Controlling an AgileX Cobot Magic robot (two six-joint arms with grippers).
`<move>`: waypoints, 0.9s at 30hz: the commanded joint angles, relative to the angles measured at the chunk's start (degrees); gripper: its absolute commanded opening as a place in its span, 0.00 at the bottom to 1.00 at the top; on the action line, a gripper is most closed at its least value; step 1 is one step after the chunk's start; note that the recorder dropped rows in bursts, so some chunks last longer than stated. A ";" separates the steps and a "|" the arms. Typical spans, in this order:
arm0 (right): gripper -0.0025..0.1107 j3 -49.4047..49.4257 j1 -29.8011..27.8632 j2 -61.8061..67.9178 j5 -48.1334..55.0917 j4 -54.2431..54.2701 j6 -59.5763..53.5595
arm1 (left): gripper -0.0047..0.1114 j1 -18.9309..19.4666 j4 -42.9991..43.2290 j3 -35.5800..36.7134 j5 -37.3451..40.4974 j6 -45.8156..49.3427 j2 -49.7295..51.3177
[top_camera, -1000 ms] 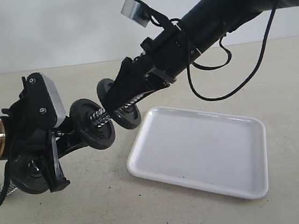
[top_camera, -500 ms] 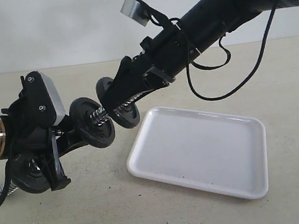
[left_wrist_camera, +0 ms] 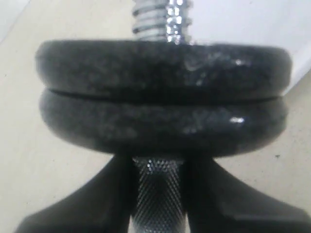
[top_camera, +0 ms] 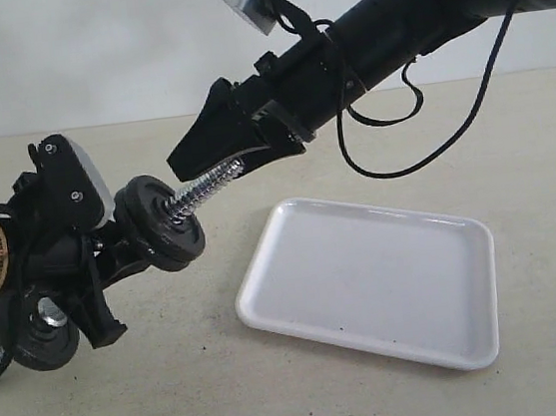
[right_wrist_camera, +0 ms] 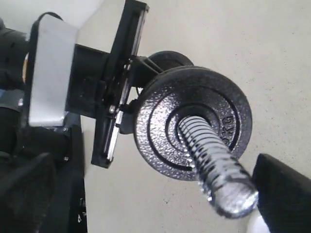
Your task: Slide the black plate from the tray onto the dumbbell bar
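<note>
As the left gripper (left_wrist_camera: pixel 158 194) holds it, the dumbbell bar (top_camera: pixel 205 186) slants upward

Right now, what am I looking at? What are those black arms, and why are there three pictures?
It is a robot with two arms, each ending in a claw. One picture is from a camera away from the arms; the other two come from small cameras on the wrists, so they look very close. The left claw grips a metal bar with two black weight discs pressed together on it and another disc near its other end. The right claw is open at the bar's screw-like tip, holding nothing. A white tray lies on the table.
</note>
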 commanded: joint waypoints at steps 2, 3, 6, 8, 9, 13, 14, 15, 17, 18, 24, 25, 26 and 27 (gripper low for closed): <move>0.94 -0.97 -0.20 -0.81 0.55 1.73 -4.96 | 0.08 -0.13 -8.22 -2.41 -42.18 -7.62 -2.54; 0.94 -1.21 -0.20 -0.81 0.55 1.73 -4.96 | 0.08 -0.13 -10.12 -2.41 -41.14 -9.64 -1.78; 0.94 -1.34 -0.20 -0.81 0.55 1.78 -5.21 | 0.08 -0.13 -17.24 -2.41 -40.18 -16.71 1.61; 0.94 -1.34 -0.20 -0.81 0.55 1.67 -5.24 | 0.08 -0.13 -19.26 -2.41 -40.18 -17.25 3.59; 0.94 -1.34 -0.20 -0.81 0.55 1.67 -5.24 | 0.08 -0.13 -20.28 -2.41 -40.18 -17.25 4.55; 0.94 -1.34 -0.20 -0.81 -2.08 1.43 -5.24 | 0.08 -0.13 -25.64 -2.41 -40.18 -15.43 8.40; 0.94 -1.34 -0.30 -0.81 -3.28 1.43 -5.34 | 0.08 -0.13 -26.65 -2.41 -39.74 -14.69 8.94; 0.94 -1.34 -0.66 -0.81 -4.31 1.43 -5.34 | 0.08 -0.13 -27.54 -2.41 -39.12 -14.26 9.47; 0.94 -1.34 -1.43 -0.81 -6.73 1.43 -5.34 | 0.08 -0.13 -27.91 -2.41 -38.05 -13.72 10.22; 0.94 -1.34 -2.00 -0.81 -7.91 1.43 -5.34 | 0.08 -0.13 -27.91 -2.41 -37.51 -13.20 10.33; 0.94 -1.76 -7.26 -0.81 -12.86 3.97 -5.34 | 0.08 -0.13 -25.95 -2.41 -37.74 -12.52 10.49; 0.94 -2.20 -8.44 -0.81 -12.67 4.20 -5.34 | 0.08 -0.13 -25.95 -2.41 -37.74 -12.52 10.49; 0.94 -2.85 -9.58 -0.81 -12.17 4.49 -5.34 | 0.08 -0.13 -25.95 -2.41 -37.74 -12.52 10.49; 0.94 -3.68 -10.66 -0.81 -11.11 4.80 -5.34 | 0.08 -0.13 -25.95 -2.41 -37.74 -12.52 10.49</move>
